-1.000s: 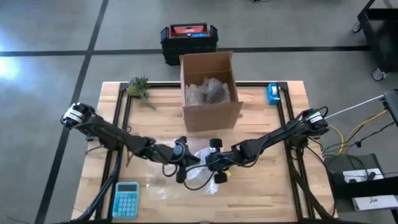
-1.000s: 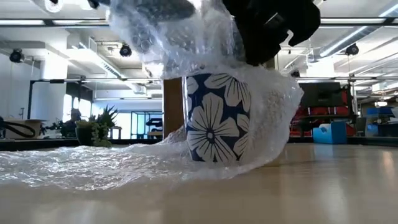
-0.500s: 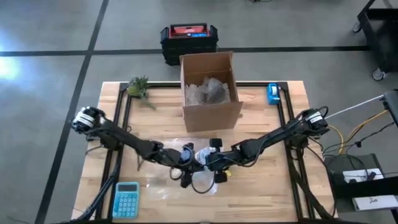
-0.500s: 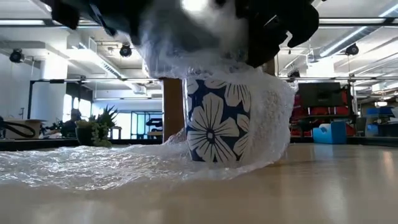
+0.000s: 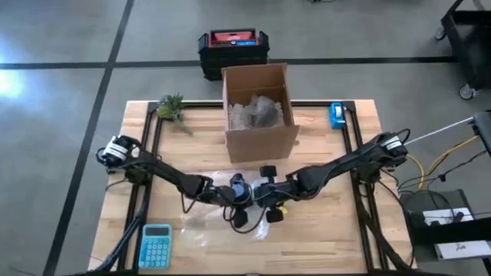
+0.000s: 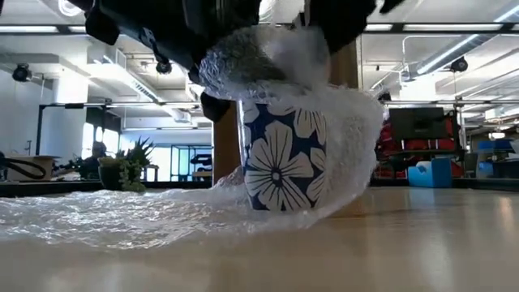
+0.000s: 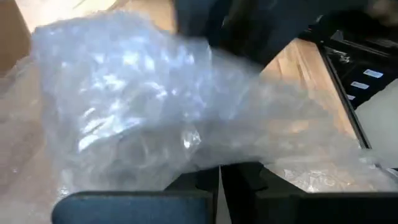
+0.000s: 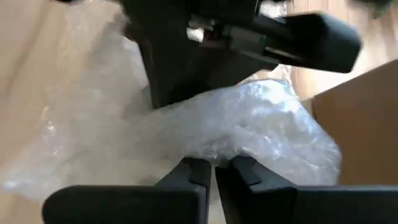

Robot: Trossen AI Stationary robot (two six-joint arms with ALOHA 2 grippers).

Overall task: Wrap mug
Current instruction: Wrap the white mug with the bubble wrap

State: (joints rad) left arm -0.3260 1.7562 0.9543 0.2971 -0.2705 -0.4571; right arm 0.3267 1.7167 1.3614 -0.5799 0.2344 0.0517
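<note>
Left gripper [image 5: 239, 201]: reaches in from the table's left side to the middle of the near half, where its 2 fingers [image 7: 199, 180] pinch a fold of bubble wrap [image 6: 113, 215] above the mug [image 6: 284, 154].
Right gripper [image 5: 270, 201]: comes in from the right and meets the left one over the mug; its 2 fingers [image 8: 193, 171] are closed on the wrap's other bunched edge.
Mug: stands upright on the table [image 5: 322, 238], blue with large white flowers, just near of the cardboard box [image 5: 259, 115].
Bubble wrap: drapes over the mug's rim and down its right side in the low view, then trails in a flat sheet across the table to the left.
Cardboard box: sits open at the middle of the table's far half, with crumpled wrap inside.
Calculator [image 5: 156, 245]: light blue, lies at the near left corner.
Plant [image 5: 171, 107]: small and green, at the far left corner.
Tape dispenser [image 5: 336, 115]: blue, at the far right edge.
Case [image 5: 232, 47]: black with a red lid, rests on the floor beyond the table.
</note>
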